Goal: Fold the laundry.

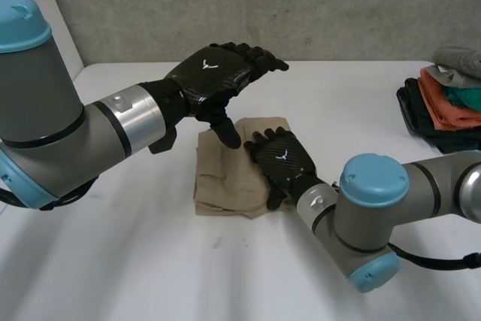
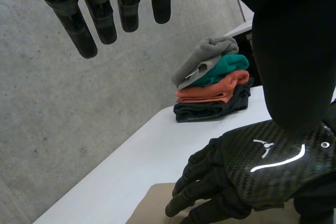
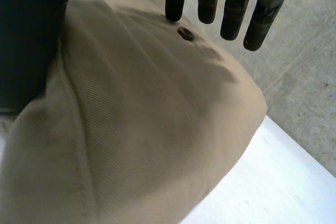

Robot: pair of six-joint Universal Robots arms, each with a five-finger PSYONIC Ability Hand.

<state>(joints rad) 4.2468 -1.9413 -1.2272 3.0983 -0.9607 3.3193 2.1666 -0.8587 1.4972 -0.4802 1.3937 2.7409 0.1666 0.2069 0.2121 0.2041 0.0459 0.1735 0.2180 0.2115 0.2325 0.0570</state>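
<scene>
A folded tan garment (image 1: pixel 225 174) lies in the middle of the white table (image 1: pixel 150 261). My right hand (image 1: pixel 279 157) rests flat on the garment's right part, fingers straight and pressing the cloth (image 3: pixel 147 129) near a small dark button (image 3: pixel 185 33). My left hand (image 1: pixel 218 73) hovers open above the garment's far edge, thumb pointing down toward it, touching nothing. In the left wrist view its fingers (image 2: pixel 100 14) hang straight in the air, with the right hand (image 2: pixel 262 171) below on the tan cloth (image 2: pixel 157 205).
A stack of folded clothes (image 1: pixel 443 99) in grey, teal, orange and dark cloth sits at the table's far right edge, seen again as the stack (image 2: pixel 212 80) beyond the right hand. A grey concrete wall (image 1: pixel 263 5) runs behind the table.
</scene>
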